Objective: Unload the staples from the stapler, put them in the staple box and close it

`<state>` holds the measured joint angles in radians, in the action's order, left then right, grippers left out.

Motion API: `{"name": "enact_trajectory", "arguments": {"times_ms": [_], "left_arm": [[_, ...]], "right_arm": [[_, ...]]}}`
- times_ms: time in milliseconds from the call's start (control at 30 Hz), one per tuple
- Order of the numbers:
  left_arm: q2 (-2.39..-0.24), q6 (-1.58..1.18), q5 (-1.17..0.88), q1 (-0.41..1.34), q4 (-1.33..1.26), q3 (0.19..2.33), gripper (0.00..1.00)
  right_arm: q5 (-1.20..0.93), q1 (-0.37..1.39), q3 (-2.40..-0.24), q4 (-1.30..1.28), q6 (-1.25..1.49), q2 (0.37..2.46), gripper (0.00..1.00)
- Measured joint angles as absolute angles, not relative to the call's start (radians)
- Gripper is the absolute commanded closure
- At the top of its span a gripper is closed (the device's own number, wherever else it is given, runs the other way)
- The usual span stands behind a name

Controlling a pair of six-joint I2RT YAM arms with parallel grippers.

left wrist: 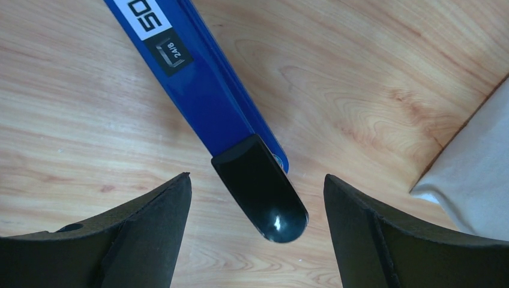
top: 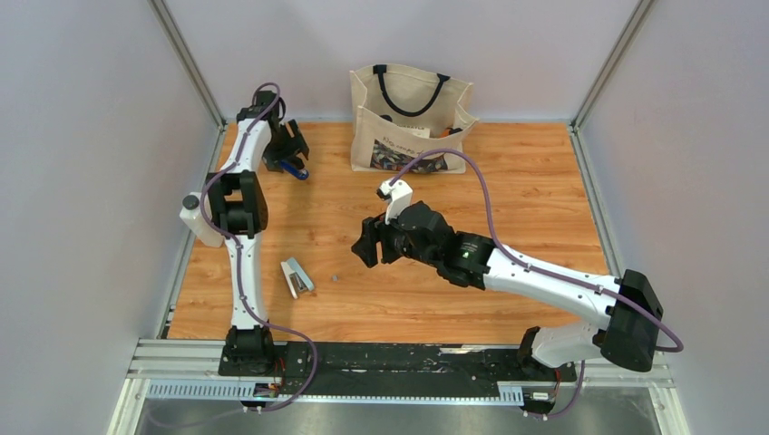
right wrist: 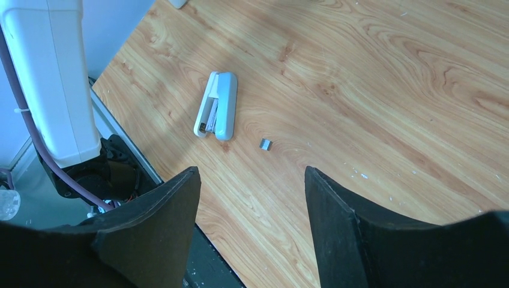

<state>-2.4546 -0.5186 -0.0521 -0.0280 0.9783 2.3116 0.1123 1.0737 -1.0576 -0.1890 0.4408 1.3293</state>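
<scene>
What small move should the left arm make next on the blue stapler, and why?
Probably ease the left gripper forward and close it on the stapler. Its fingers stand wide open on either side of the black end, touching nothing, so the stapler is not yet held.

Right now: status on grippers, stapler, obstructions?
Left gripper open, astride black end of blue stapler, not gripping. Right gripper open, empty. Small grey staple strip loose beside pale second stapler. Tote bag close to left gripper.
</scene>
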Motion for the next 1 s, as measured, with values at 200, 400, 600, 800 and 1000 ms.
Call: {"name": "enact_trajectory", "arguments": {"times_ms": [200, 400, 600, 800, 1000], "left_arm": [[-2.479, -0.514, -0.064, -0.028, 0.976, 2.312, 0.37], [-2.479, -0.504, -0.067, -0.028, 0.972, 2.32, 0.75], [-2.481, -0.486, -0.062, -0.027, 0.966, 2.321, 0.93], [-2.408, -0.44, -0.049, -0.001, 0.905, 2.179, 0.99], [-2.156, -0.385, -0.052, 0.115, 0.877, 1.803, 1.0]], "right_arm": [[0.091, 1.047, -1.042, -0.182, 0.445, 1.328, 0.4], [0.069, 1.037, -1.039, -0.18, 0.449, 1.328, 0.46], [0.051, 1.033, -1.033, -0.174, 0.455, 1.328, 0.48], [0.052, 1.026, -1.032, -0.175, 0.455, 1.328, 0.48], [0.082, 1.002, -1.026, -0.196, 0.447, 1.316, 0.46]]}}
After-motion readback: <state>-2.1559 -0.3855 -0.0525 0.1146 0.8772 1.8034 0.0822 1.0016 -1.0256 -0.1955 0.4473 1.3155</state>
